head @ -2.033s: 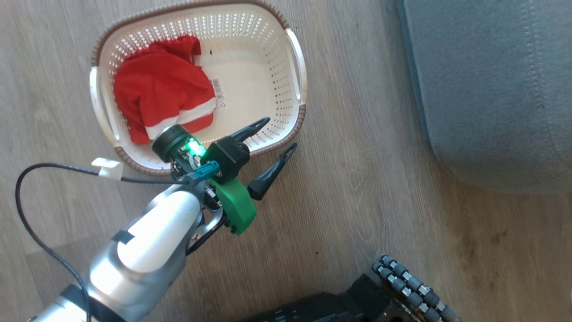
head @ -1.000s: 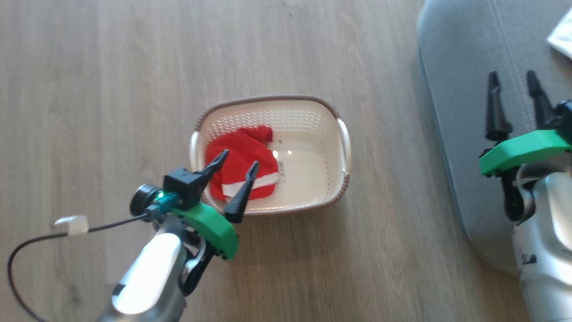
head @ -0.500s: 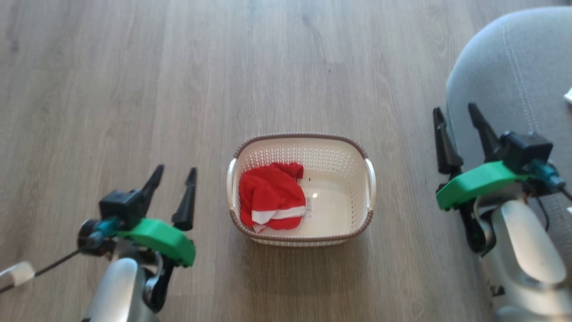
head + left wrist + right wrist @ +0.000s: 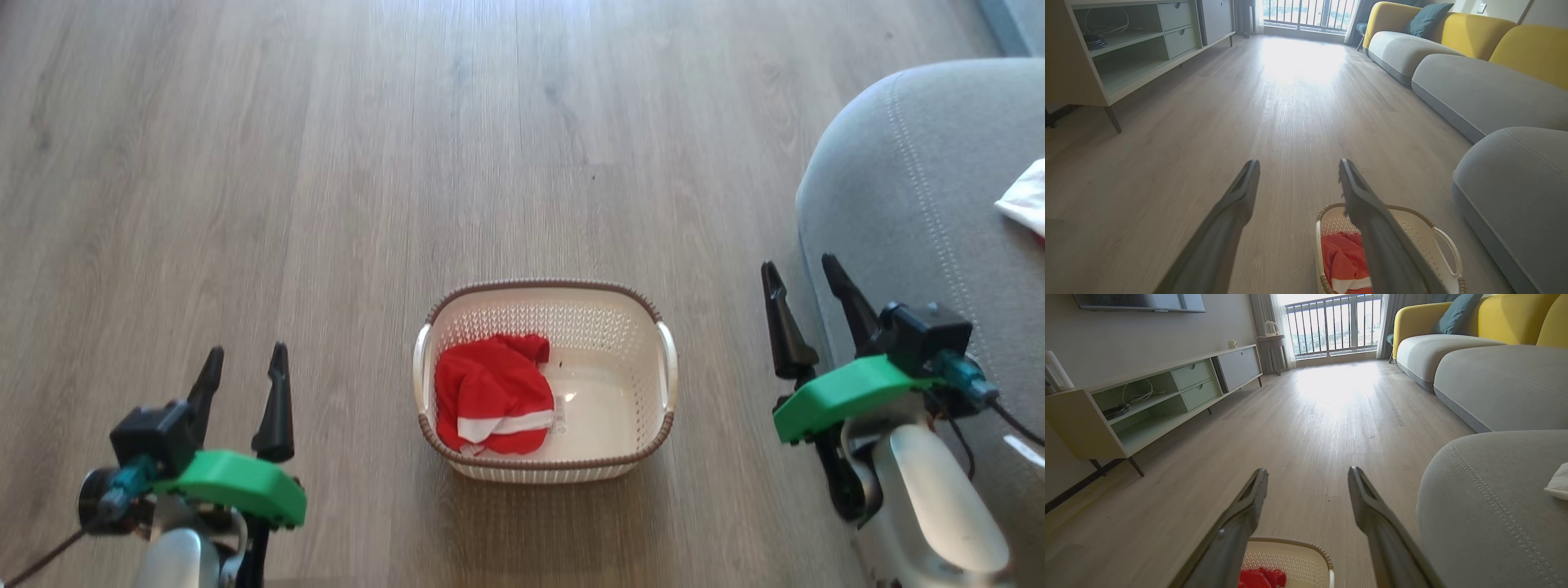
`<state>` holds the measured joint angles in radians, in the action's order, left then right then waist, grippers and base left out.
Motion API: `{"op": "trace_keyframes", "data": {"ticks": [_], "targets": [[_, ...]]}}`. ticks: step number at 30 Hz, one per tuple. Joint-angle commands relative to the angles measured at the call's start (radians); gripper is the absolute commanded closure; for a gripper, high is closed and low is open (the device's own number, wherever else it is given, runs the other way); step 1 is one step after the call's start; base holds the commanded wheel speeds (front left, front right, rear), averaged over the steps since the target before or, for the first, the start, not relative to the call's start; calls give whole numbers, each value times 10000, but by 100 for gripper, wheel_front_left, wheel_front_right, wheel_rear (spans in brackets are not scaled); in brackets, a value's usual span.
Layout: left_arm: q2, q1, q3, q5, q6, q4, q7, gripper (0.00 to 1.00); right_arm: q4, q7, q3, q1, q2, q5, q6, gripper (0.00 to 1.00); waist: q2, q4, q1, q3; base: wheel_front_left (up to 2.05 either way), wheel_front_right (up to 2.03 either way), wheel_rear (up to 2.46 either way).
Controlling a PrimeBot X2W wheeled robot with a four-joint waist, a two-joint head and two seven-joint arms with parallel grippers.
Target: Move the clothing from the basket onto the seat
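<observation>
The cream basket (image 4: 609, 402) stands on the wood floor, and the red clothing (image 4: 490, 392) with a white band is bunched in its left half. My left gripper (image 4: 246, 353) hangs open and empty to the basket's left. On the other side, my right gripper (image 4: 798, 265) is open and empty between the basket and the grey seat (image 4: 898, 180). In the left wrist view, the left gripper (image 4: 1299, 163) points past the basket (image 4: 1447, 247) and clothing (image 4: 1341, 261). The right gripper (image 4: 1308, 471) is to the right of the basket (image 4: 1290, 559), with the seat (image 4: 1474, 498) on the right.
A white cloth (image 4: 1024, 204) lies on the seat at the right edge of the head view. A low TV cabinet (image 4: 1126, 53) lines the left wall. A grey and yellow sofa (image 4: 1474, 81) runs along the right. Open wood floor (image 4: 408, 163) stretches ahead.
The head camera has risen and swung, so the whole view shifted. My left gripper has drawn back from over the basket to its left. My right arm has come into view beside the seat.
</observation>
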<state>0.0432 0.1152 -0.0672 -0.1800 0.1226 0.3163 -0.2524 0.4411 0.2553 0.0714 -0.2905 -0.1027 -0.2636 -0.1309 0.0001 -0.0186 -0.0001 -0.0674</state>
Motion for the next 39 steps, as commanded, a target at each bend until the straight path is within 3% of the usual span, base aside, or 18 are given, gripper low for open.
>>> {"op": "trace_keyframes", "data": {"ticks": [1,18,39], "targets": [[77,127,-365,73,-55,-404,-94,0,-330,65,203,-73,57,24,2,0,-1,48,1,122,0,0,0],[71,-963,-381,-41,-250,-891,-94,0,-676,65,-162,769,273,-39,2,0,-1,120,1,654,0,0,0],[70,-871,-88,-306,-350,-978,-94,0,-836,65,-60,495,347,43,2,0,-1,224,1,123,0,0,0]]}}
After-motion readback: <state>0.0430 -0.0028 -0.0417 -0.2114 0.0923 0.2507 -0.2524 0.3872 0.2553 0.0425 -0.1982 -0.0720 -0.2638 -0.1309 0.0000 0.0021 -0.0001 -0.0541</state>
